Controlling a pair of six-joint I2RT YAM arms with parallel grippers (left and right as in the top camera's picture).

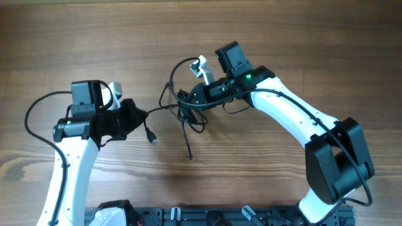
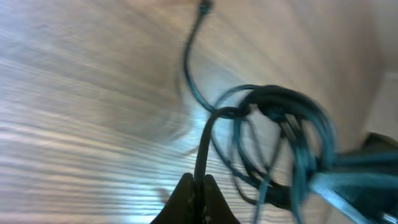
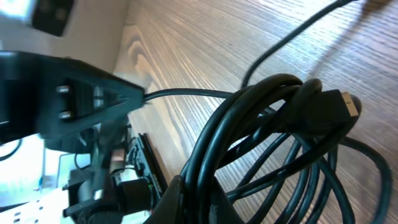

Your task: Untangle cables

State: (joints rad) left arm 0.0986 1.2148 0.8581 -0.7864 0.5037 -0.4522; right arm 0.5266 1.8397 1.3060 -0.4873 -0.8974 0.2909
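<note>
The cables (image 1: pixel 186 112) are thin black cords bunched in a tangle at mid-table. A tail (image 1: pixel 188 143) trails toward me. My left gripper (image 1: pixel 141 117) is shut on a single strand (image 2: pixel 204 149) that runs taut to the coil (image 2: pixel 280 112). A short end with a plug (image 1: pixel 151 138) hangs below that gripper. My right gripper (image 1: pixel 186 98) is shut on a bundle of several strands (image 3: pixel 249 130) of the coil. A black plug with a silvery tip (image 3: pixel 339 106) lies against the coil. The left gripper (image 3: pixel 87 93) also appears in the right wrist view, pinching the strand.
The wooden table (image 1: pixel 301 50) stretches out on all sides of the tangle. A black base rail (image 1: pixel 207 216) runs along the near edge. The left arm's own thick wire (image 1: pixel 31 116) loops out at the far left.
</note>
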